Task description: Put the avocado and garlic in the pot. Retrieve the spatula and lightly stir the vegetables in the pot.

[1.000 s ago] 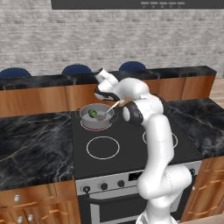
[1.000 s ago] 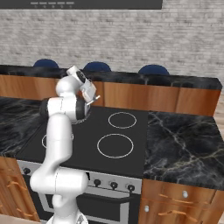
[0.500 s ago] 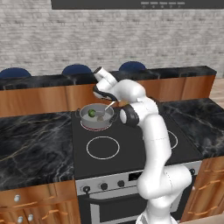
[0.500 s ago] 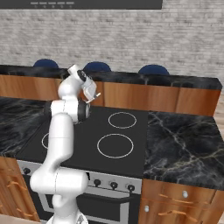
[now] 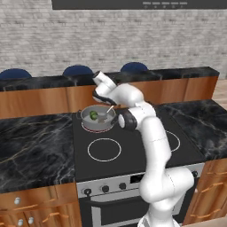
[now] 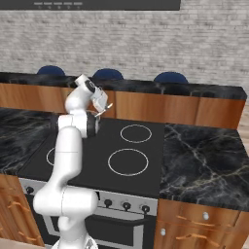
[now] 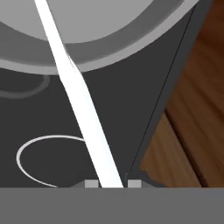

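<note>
Both veg sit in the pot [image 5: 98, 119], ahead of and below the jaws [image 7: 107, 184]: avocado [image 5: 93, 115] clear, garlic not made out. Spatula [image 7: 76, 96] handle runs from betw the jaw tips over the rim into the pot; jaws close round it, but can't tell if clamped or letting go. Stir step: keep strokes small & slow, head low, off the wall. Pot's on the stove [image 5: 133, 153], back-left ring.

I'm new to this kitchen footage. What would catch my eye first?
The white arm bends over the black stove, its fingers either side of the spatula handle. The spatula's head reaches into the grey pot on the back left burner, where the green avocado sits.
</note>
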Robot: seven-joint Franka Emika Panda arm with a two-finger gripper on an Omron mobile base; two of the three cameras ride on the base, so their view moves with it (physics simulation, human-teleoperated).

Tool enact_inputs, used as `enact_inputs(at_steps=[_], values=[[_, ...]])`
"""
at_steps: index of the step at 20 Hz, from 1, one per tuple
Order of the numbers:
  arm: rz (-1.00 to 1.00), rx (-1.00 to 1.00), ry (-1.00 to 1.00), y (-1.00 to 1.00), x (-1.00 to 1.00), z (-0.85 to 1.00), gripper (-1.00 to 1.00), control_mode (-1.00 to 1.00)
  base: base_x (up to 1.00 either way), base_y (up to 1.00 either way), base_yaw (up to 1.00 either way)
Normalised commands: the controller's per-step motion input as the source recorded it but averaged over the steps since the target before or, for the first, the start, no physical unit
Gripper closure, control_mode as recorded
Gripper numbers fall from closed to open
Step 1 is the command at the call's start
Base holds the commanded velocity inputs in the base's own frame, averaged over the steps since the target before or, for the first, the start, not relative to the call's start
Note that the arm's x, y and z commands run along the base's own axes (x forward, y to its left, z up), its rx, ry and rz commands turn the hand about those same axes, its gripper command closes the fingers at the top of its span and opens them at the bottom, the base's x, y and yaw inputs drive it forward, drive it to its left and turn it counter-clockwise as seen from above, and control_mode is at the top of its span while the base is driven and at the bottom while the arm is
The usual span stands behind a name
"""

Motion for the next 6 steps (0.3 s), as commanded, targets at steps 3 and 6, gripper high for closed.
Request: enact_inputs(at_steps=[3,6], values=[[0.00,-0.05,0.00,0.10,0.10,-0.01,1.00,-1.00,0.00,0.00,0.00],[0.00,-0.01,0.00,0.34,0.00,0.00,1.00,-1.00,0.00,0.00,0.00]])
